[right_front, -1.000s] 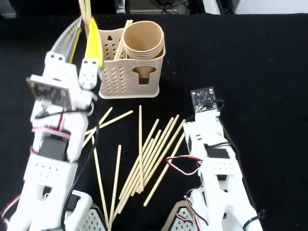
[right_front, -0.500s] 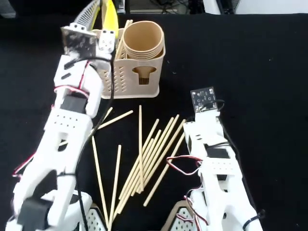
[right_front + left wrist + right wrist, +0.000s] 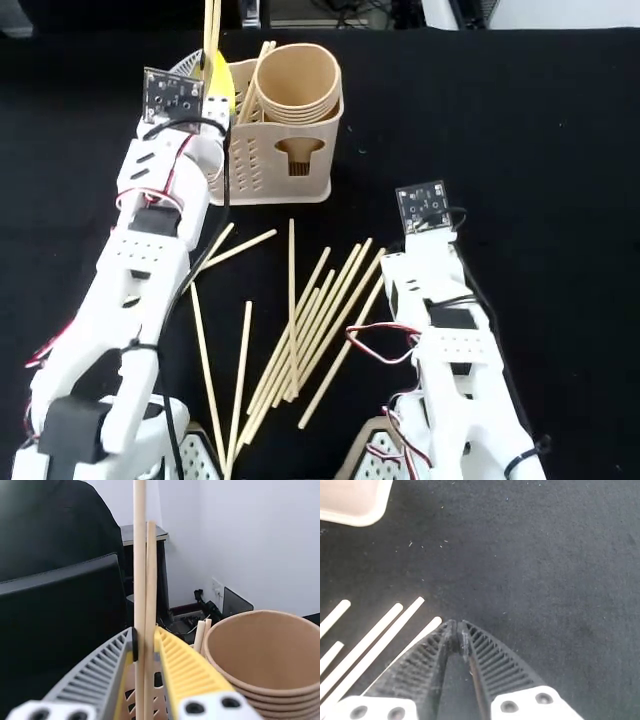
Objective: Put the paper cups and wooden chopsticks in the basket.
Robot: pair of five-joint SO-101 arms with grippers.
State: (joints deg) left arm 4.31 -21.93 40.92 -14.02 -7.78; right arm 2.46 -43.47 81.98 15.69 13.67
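Note:
A beige perforated basket [image 3: 270,160] at the back of the table holds a stack of paper cups [image 3: 298,84] and a few chopsticks [image 3: 253,78]. My left gripper [image 3: 208,82] hangs over the basket's left compartment, shut on two upright wooden chopsticks [image 3: 142,595]; the cups [image 3: 265,655] are beside it. Several loose chopsticks [image 3: 300,325] lie spread on the black table. My right gripper [image 3: 456,630] is shut and empty just above the cloth, near the ends of some chopsticks [image 3: 380,637].
The right arm [image 3: 445,340] rests to the right of the chopstick pile. A corner of the basket [image 3: 352,500] shows in the right wrist view. Black cloth [image 3: 520,150] covers the table on the right.
The left arm swung from the basket's left side toward the back and right, carrying the held chopsticks over the basket's left compartment. The right arm stayed still.

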